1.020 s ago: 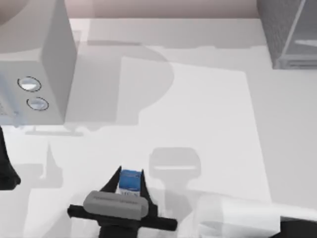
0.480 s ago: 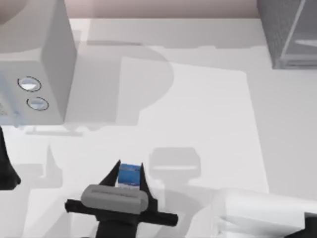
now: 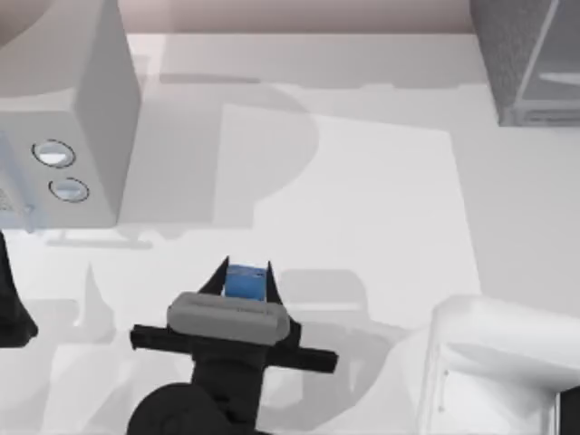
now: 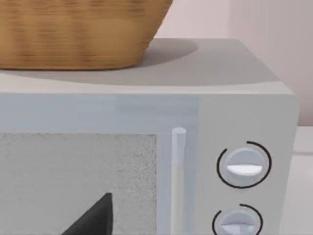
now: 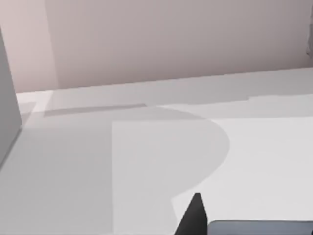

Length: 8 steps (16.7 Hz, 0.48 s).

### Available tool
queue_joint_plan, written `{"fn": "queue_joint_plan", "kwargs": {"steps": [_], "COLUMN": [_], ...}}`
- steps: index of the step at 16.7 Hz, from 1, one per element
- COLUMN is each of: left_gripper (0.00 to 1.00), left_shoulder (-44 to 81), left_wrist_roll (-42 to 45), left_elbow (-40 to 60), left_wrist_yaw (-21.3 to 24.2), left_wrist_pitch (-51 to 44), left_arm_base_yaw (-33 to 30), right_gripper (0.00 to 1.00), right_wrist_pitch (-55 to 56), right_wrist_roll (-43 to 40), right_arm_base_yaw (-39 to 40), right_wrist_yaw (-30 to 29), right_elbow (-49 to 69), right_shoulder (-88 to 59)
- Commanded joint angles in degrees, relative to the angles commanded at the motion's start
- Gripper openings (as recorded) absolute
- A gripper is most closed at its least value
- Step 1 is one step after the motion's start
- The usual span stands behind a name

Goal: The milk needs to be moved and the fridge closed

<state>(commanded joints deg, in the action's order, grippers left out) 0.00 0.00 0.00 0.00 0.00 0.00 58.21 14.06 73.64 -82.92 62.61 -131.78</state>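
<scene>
Top view puts the right tool [image 3: 246, 272] clamped on milk [image 3: 245, 283], well apart from fridge [image 3: 512, 63]; delivery and door-closing remain, left arm [image 3: 13, 317] idle.

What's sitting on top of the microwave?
A woven basket rests on the microwave roof, toward its back. Its base is visible; its rim is cut off, so whatever lies inside is hidden.
</scene>
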Motion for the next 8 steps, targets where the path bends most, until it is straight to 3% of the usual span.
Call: {"fn": "queue_joint_plan", "kwargs": {"steps": [8], "left_gripper": [1.00], "left_shoulder": [0.0], "left_wrist_roll": [0.0], "left_elbow": [0.0], "left_wrist_yaw": [0.0], "left_wrist_pitch": [0.0], "left_arm_base_yaw": [0.0], "right_gripper": [0.00], "right_wrist_pitch": [1.8], "right_wrist_roll": [-2.8], "right_arm_base_yaw": [-20.8], "right_wrist_yaw": [22.2], "right_elbow": [-10.5], "right_shoulder": [12.8]}}
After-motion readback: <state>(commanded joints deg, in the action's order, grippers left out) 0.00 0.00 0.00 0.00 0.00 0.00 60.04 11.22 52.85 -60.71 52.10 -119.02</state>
